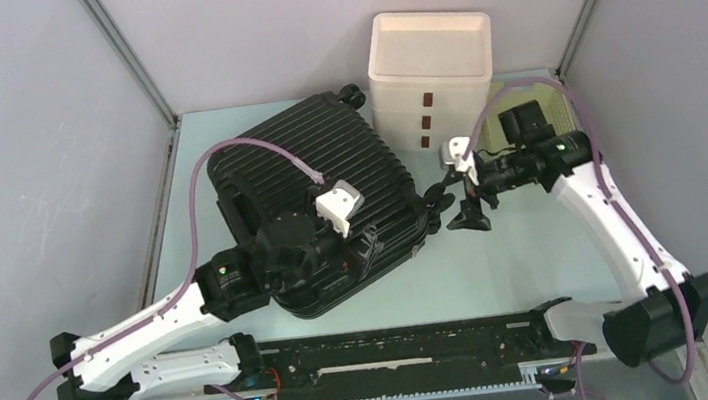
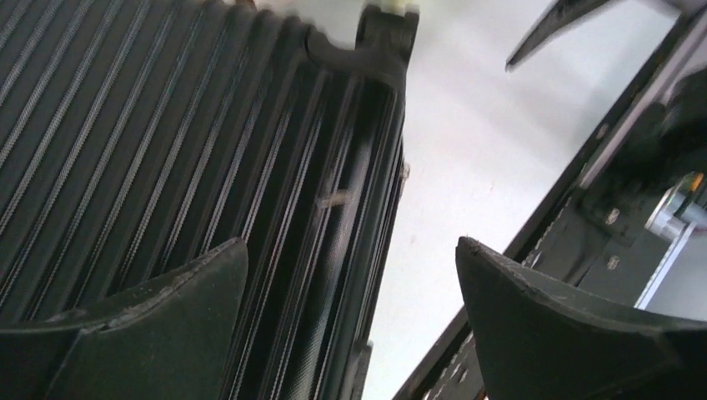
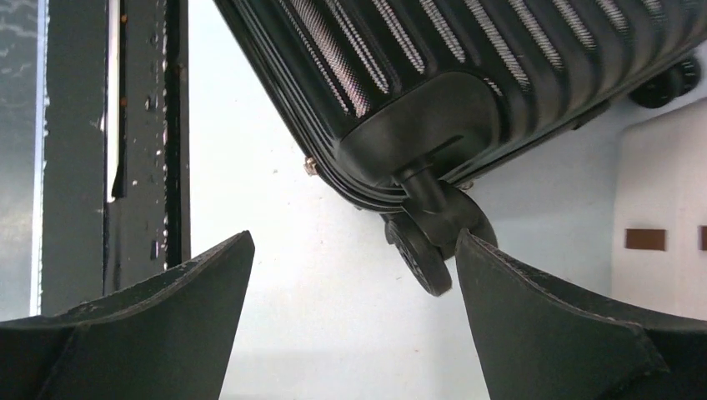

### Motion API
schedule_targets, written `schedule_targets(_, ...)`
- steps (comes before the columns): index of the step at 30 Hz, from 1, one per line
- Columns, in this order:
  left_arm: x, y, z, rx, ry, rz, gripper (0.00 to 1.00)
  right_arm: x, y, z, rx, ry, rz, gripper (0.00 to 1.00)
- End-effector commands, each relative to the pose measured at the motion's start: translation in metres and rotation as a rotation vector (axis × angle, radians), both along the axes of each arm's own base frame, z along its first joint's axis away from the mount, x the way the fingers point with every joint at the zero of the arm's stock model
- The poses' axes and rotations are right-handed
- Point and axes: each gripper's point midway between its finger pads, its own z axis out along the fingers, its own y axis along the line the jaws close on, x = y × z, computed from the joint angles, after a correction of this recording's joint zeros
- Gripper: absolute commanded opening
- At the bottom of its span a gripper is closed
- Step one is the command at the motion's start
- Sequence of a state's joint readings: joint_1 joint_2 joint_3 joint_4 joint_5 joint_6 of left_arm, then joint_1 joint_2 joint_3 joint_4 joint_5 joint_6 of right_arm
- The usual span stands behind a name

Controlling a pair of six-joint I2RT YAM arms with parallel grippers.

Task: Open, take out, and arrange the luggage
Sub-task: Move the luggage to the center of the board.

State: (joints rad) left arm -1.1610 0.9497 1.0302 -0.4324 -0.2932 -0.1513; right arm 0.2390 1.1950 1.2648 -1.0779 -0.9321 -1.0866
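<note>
The black suitcase [image 1: 327, 178] lies shut near the white drawer box [image 1: 431, 75]. The left gripper [image 2: 350, 254] and the right gripper [image 3: 354, 246] both spread wide, gripping nothing.

Open table [image 1: 508, 263] right of the luggage [image 1: 309, 145]; drawer box [image 1: 431, 70] blocks behind.

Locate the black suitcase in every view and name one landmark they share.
Top external: the suitcase lies flat, left of centre, on the table.
Left wrist: its ribbed shell fills the left and centre.
Right wrist: its corner with a caster wheel, top centre to right.
Shared landmark: the black rail at the near table edge: bottom, right side, left side in turn.
</note>
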Motion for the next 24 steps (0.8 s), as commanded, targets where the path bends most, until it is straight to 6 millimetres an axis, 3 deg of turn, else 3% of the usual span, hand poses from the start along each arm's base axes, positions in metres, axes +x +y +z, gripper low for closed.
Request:
schedule_targets(1, -0.013, 0.031, -0.047, 0.270, 0.016, -0.090, 1.00, 0.008, 0.004, -0.009, -0.125, -0.023, 0.036, 1.00)
schedule_targets(5, -0.006, 0.052, -0.054, 0.357, -0.005, -0.049, 1.00, 0.018, 0.016, -0.008, -0.133, 0.014, 0.068, 1.00)
schedule_targets(12, -0.008, 0.064, -0.064, 0.396, -0.036, -0.093, 1.00, 0.038, 0.027, -0.023, -0.201, 0.034, 0.081, 1.00)
schedule_targets(18, -0.007, 0.067, -0.083, 0.454, -0.072, -0.134, 1.00, 0.039, 0.034, -0.042, -0.249, 0.071, 0.113, 0.98)
schedule_targets(24, 0.008, 0.072, -0.093, 0.501, -0.131, -0.078, 1.00, 0.037, 0.036, -0.057, -0.275, 0.072, 0.122, 0.93)
